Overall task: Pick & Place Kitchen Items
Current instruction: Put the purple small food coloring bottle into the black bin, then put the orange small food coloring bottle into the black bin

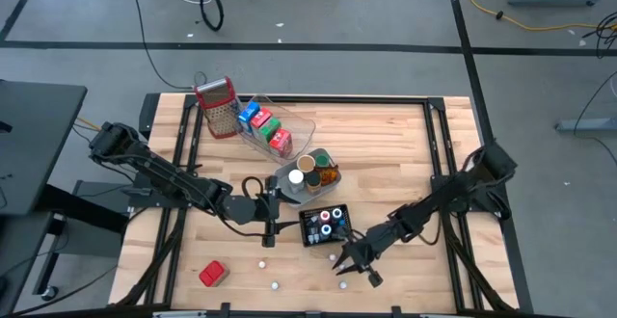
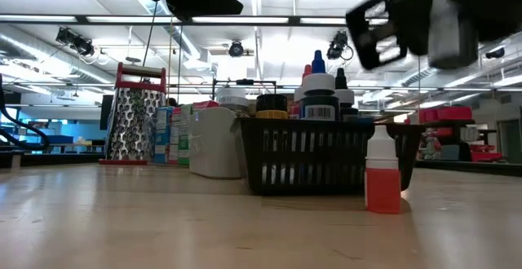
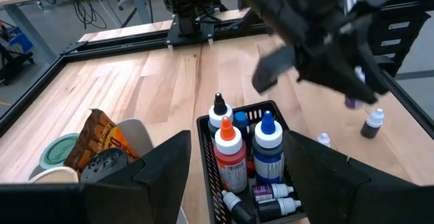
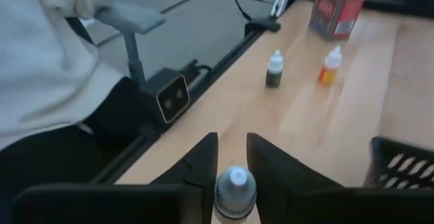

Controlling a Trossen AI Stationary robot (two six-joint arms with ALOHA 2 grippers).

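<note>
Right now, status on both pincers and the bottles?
Right pincer shut on small white-capped bottle, near black basket. Left pincer open beside the basket. Loose bottles remain on table.

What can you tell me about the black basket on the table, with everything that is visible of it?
The black basket is a small rectangular tray, seemingly plastic, with slotted walls, as the low view shows. It stands upright on the wooden table, near the front and middle, beside the grey tray. Inside are small dropper bottles, some upright, with red, blue and black caps, and some lying flat. The left hand is open and hovers around it; the right hand is close by.
</note>
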